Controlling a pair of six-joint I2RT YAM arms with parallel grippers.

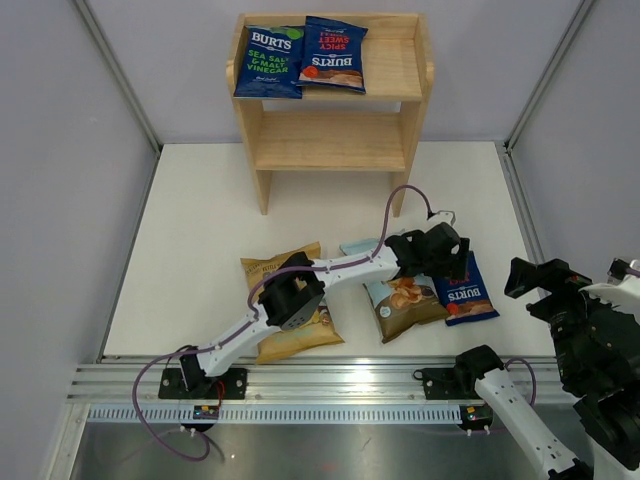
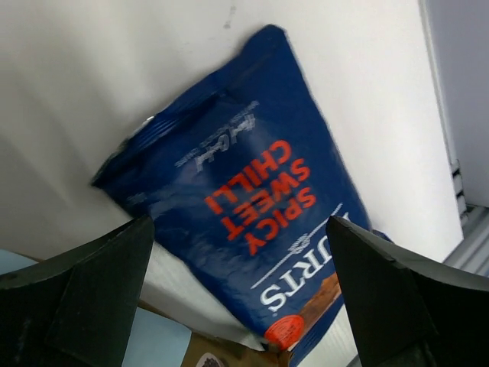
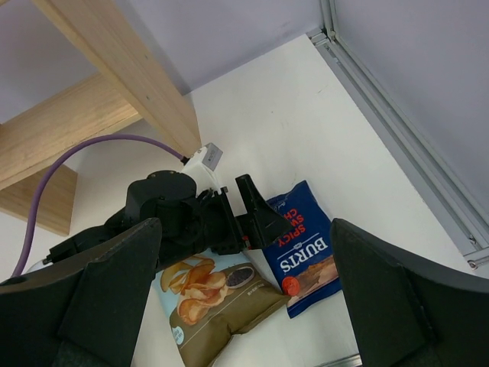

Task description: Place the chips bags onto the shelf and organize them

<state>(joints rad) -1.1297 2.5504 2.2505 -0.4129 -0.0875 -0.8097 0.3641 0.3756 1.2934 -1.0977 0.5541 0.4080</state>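
The left end effector, fingers spread wide, hovers over a dark-blue Burts bag, bare bench beyond its right edge. The right end effector gapes wide too. Two more Burts bags lie on the shelf top.

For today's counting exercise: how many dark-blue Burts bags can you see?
3. Two on the shelf, top tier: left bag, right bag. Third bag on the table, under the left gripper. None seems hidden.

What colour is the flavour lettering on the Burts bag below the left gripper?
Orange-red, printed on the dark-blue Burts bag; it shows clearest in the left wrist view.
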